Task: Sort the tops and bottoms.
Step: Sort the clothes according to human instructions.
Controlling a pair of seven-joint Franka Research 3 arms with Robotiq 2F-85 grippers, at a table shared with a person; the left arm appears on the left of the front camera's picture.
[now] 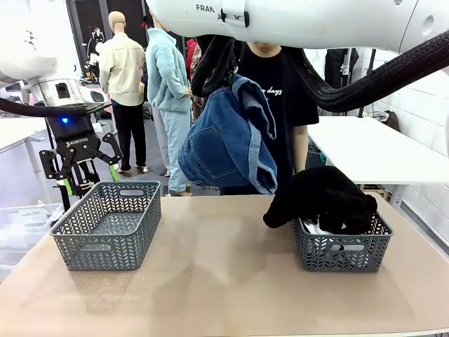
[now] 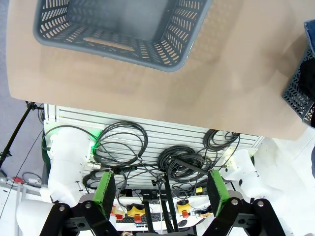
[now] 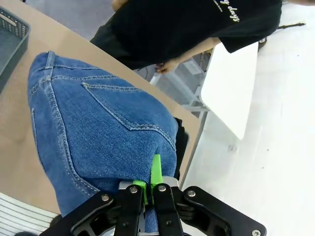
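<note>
Two grippers here: right gripper (image 3: 150, 189) clenched on blue denim bottoms (image 1: 228, 140), dangling high above mid-desk (image 1: 224, 281). Thick stitched seams, back pocket, paler hem. Left gripper (image 1: 78, 175) spread wide, nothing in it, hovering by the left grey lattice basket (image 1: 109, 225); "ROBOTIQ" readable on it. Black soft tops (image 1: 323, 200) heaped over the right basket (image 1: 342, 249), hiding most of what's inside. "days" legible on the person's black tee (image 1: 277, 91), rest covered by denim.

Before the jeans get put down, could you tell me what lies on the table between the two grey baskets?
Nothing: in the front view the tabletop is bare between the left basket and the right basket. The denim bottoms hang above that stretch, clamped in the right gripper.
</note>
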